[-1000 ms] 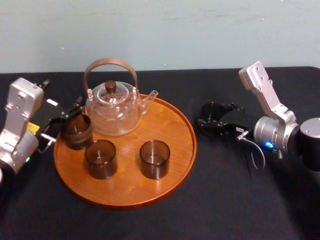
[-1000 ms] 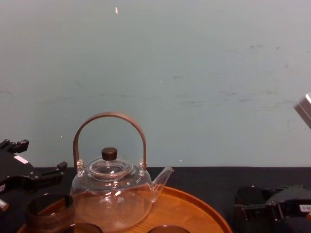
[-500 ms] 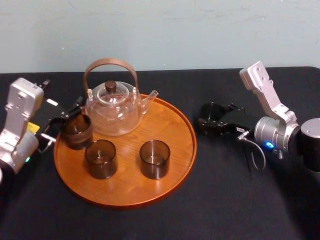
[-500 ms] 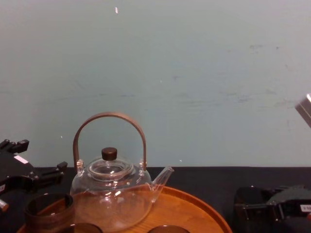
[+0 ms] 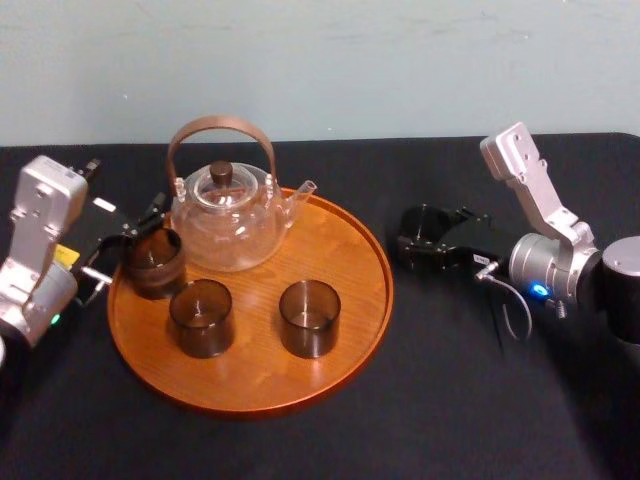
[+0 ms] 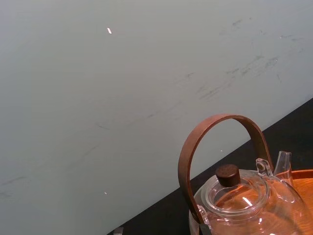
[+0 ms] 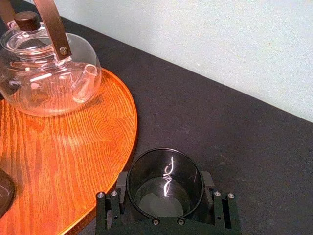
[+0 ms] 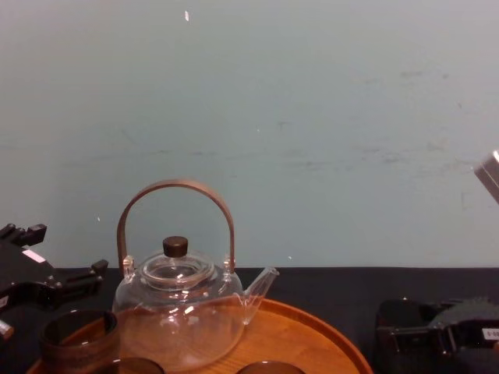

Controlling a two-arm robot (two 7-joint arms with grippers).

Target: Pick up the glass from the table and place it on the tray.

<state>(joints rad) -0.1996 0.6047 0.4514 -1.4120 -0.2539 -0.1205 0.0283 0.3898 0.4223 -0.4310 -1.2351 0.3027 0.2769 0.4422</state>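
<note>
One glass is clenched between the jaws of the right gripper, over the table and just beside the right edge of the one tray. Three cups stand on the tray: a left cup, a middle cup and a right cup. One teapot stands at the tray's back edge. The tray's right side is bare wood. The left gripper is at the tray's left edge, by the left cup; it is open and grasps nothing.

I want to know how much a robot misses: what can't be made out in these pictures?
Chest view: glasses on the tray, cut off by the bottom edge.
Right wrist view: near side of the held glass, hidden by the right gripper.
Head view: outline of the left gripper, black against the black table.
</note>
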